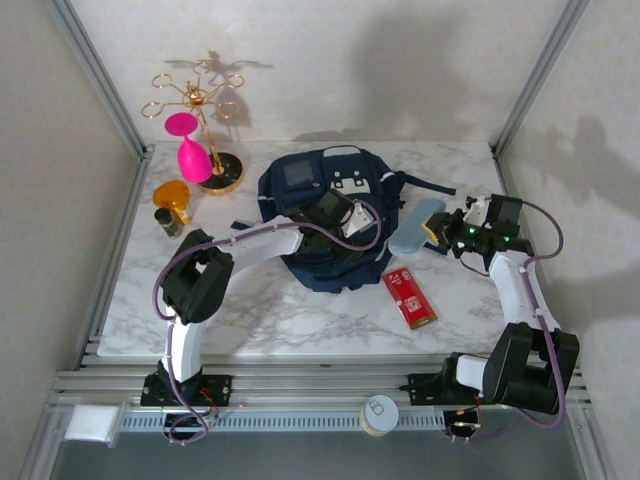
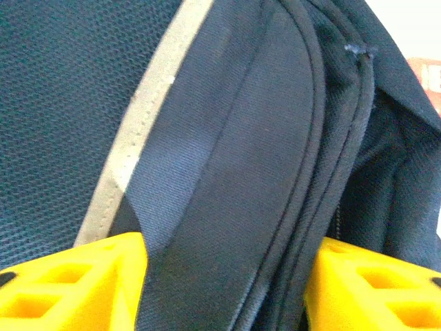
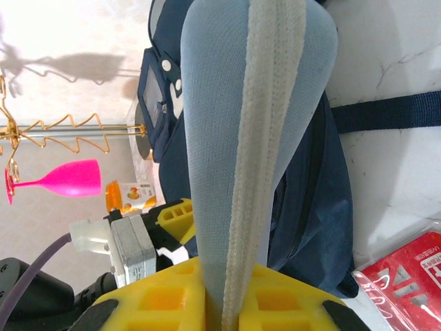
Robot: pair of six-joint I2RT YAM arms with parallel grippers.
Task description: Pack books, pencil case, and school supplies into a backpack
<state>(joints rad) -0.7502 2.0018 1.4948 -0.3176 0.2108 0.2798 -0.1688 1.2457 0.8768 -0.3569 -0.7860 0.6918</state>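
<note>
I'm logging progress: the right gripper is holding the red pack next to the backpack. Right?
Not quite. The right gripper is holding the grey-blue pencil case next to the backpack, as the right wrist view shows. The red pack lies on the table.

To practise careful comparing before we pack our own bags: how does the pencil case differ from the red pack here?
The pencil case is a soft grey-blue pouch with rounded ends; the red pack is flat, rectangular, with white print. The pencil case is gripped between the right arm's fingers; the red pack lies untouched on the table. Both are outside the backpack, to its right in the top view.
</note>
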